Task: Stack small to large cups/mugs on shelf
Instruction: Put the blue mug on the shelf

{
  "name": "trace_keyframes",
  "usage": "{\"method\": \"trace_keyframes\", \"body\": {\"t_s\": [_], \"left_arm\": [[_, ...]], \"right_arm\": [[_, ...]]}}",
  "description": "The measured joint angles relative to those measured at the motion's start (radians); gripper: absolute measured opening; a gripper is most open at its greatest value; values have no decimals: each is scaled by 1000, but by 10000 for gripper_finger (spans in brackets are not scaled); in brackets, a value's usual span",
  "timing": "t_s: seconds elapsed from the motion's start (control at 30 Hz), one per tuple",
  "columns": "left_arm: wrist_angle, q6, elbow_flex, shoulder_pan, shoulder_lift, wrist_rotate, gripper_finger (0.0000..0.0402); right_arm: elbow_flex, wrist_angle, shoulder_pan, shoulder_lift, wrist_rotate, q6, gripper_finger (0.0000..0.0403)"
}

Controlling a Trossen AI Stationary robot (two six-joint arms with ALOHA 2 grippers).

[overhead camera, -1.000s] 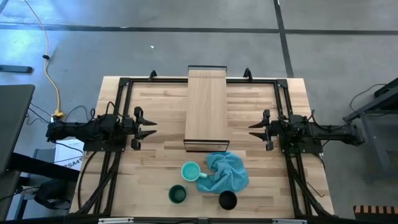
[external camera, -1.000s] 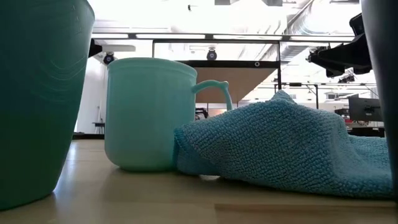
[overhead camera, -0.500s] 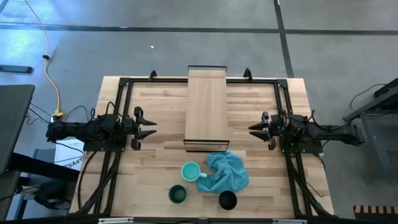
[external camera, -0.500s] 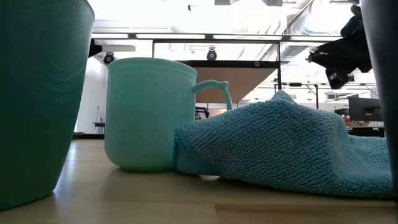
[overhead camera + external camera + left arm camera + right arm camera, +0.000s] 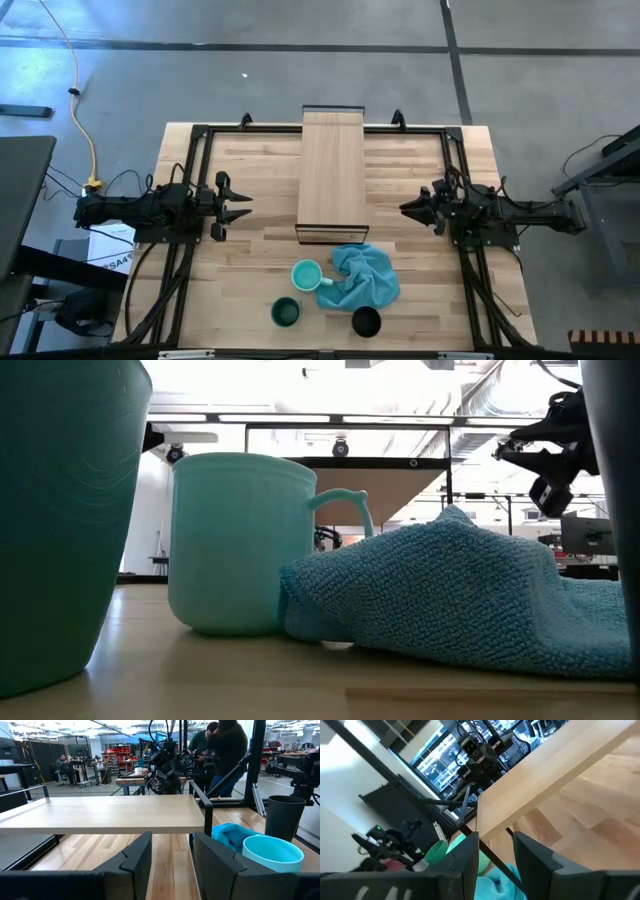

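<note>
high view: wooden desk (image 5: 250,170) with a long pale shelf (image 5: 332,170) lying down its middle, reaching from the far edge to about mid-desk, dark frame at both ends, nothing on it.

cups: all three stand on the desk near the front edge, off the shelf. turquoise mug (image 5: 306,275) upright, just in front of the shelf's near end, its handle side against the blue cloth (image 5: 366,276). dark green cup (image 5: 285,313) upright, just in front and to the left of the mug, apart from it. black cup (image 5: 366,321) upright, at the cloth's front edge; whether it touches the cloth cannot be told.

cloth: crumpled heap between the mug and the black cup, just in front of the shelf's near end.

left tool (image 5: 238,205): left of the shelf at mid-desk, pointing toward it, fingers parted a little, holding nothing.

right tool (image 5: 412,208): right of the shelf at mid-desk, pointing toward it, rolled to one side, fingers slightly parted, holding nothing.

low view: green cup fills the left edge, the mug stands behind it with the cloth against its base, and the right tool hangs above at upper right.

left wrist view: people stand in the room beyond the desk.
</note>
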State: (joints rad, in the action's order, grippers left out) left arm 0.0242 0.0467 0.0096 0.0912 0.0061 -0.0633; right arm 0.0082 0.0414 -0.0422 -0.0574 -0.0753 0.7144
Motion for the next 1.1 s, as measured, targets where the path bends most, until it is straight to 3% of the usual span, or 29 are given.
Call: {"method": "trace_keyframes", "body": {"t_s": [0.47, 0.77, 1.0, 1.1], "left_arm": [[28, -9, 0, 0, 0, 21, 136], [51, -471, 0, 0, 0, 74, 136], [57, -609, 0, 0, 0, 71, 136], [55, -585, 0, -1, 0, 7, 136]], "right_arm": [[0, 7, -1, 0, 14, 48, 112], [0, 6, -1, 0, 69, 72, 112], [0, -26, -1, 0, 72, 71, 112], [0, -27, -1, 0, 72, 71, 112]]}}
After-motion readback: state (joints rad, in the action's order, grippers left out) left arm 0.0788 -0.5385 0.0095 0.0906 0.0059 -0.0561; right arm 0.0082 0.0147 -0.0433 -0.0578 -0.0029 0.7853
